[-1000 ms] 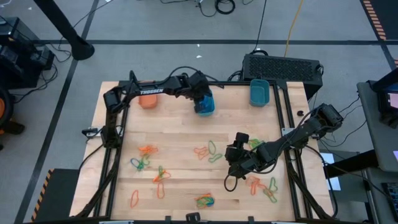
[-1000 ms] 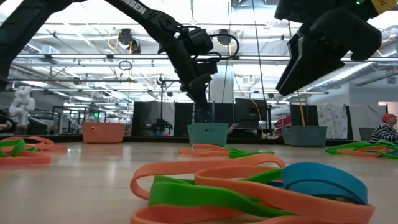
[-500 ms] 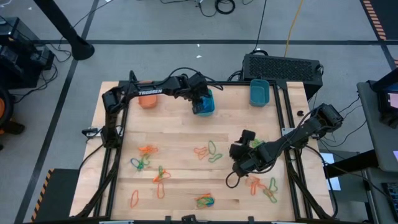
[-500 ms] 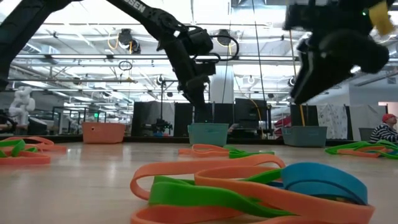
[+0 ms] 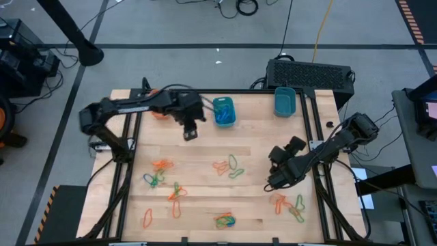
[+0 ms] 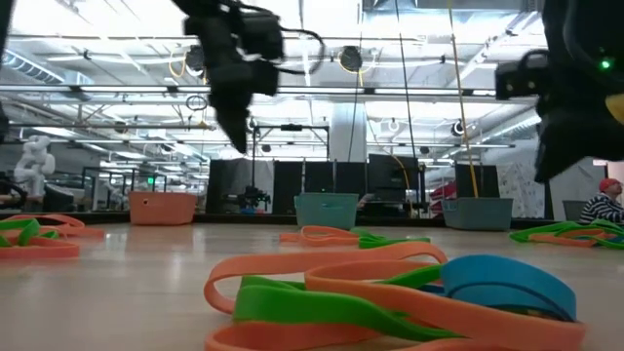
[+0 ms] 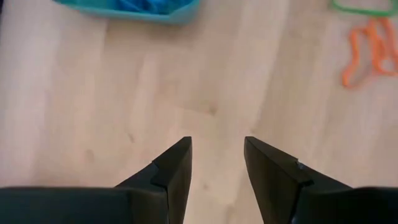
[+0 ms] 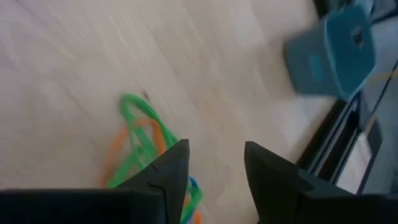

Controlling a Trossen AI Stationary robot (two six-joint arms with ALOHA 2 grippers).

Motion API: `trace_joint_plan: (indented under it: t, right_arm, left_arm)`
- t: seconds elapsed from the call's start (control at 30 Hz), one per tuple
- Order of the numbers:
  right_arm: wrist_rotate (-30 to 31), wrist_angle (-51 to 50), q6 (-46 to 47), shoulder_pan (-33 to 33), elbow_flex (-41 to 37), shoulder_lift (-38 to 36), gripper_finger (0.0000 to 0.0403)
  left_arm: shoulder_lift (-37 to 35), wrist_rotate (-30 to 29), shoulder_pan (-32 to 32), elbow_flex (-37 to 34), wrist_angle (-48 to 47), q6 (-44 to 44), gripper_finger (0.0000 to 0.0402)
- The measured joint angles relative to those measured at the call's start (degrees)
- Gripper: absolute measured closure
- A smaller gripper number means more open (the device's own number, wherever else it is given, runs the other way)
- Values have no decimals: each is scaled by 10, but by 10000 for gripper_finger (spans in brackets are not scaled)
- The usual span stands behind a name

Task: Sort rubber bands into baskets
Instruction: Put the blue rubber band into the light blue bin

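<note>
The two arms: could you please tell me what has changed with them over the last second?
The left gripper has left the middle teal basket, swung toward the table's left and now hangs above bare wood, its fingers apart and empty. The right gripper shifted rightward and toward the table's rear. The baskets and the loose bands stayed put.
</note>
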Motion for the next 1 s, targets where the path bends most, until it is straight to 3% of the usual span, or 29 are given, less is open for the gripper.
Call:
trace_joint_plan:
  t: [0.13, 0.3, 0.47, 0.57, 0.7, 1.0]
  right_arm:
    - [-39, 7, -9, -3, -32, -47, 257]
    - [-114, 20, -167, -3, -34, -123, 257]
    - [-188, 48, -339, -2, -34, -162, 257]
    - [-194, 64, -413, -4, -34, -164, 257]
    - [-211, 84, -419, -21, -48, -159, 257]
    - [-258, 134, -420, -29, -116, -159, 257]
  left_arm:
    - [-112, 49, -26, -131, 144, -23, 246]
    - [-225, 74, -75, -284, 415, -53, 246]
    - [-253, 74, -122, -411, 749, -60, 246]
    - [-241, 73, -139, -455, 880, -35, 246]
    - [-231, 73, -149, -481, 923, -32, 246]
    - [-228, 72, -148, -485, 910, -3, 246]
